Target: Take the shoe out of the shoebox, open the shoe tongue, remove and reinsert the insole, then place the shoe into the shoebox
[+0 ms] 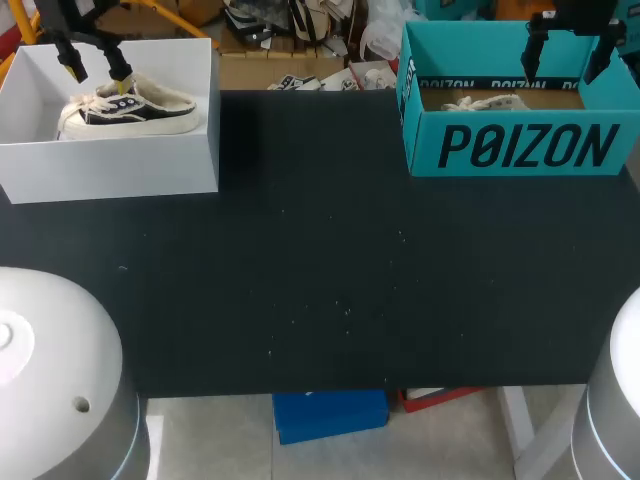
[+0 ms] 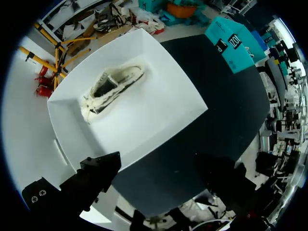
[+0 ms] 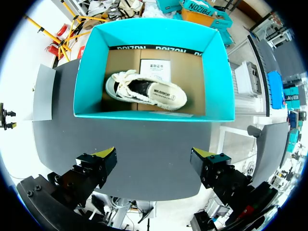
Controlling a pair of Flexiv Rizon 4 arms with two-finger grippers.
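**Both grippers released above two boxes, a shoe in each**

Far left – white shoebox (image 1: 110,165), lid off, at the table's back left corner. Inside lies a dark-and-cream shoe (image 1: 130,110): dark upper, cream sole, pale laces, a fuzzy cream collar. It sits on its sole on the box floor, toward the back wall in the head view. In the left wrist view it lies slantwise, up against the back wall.

Left gripper (image 1: 98,76) hangs over that box, right above the shoe's laces as the head view has it. Fingers are spread wide, holding nothing. Whether the yellow tips touch the shoe I cannot tell from overhead. The wrist view shows the shoe well ahead of the fingers.

Middle – black table (image 1: 330,280), bare cloth with a scatter of pale specks.

Right – teal shoebox (image 1: 520,145), open, at the back right corner. A second shoe (image 3: 147,91) lies in it on a brown cardboard floor, laces cream, opening dark. A white card (image 3: 155,71) lies just behind the shoe, against the far wall.

Right gripper (image 1: 565,62) hangs above the teal box – fingers wide apart, empty, clear of the shoe.
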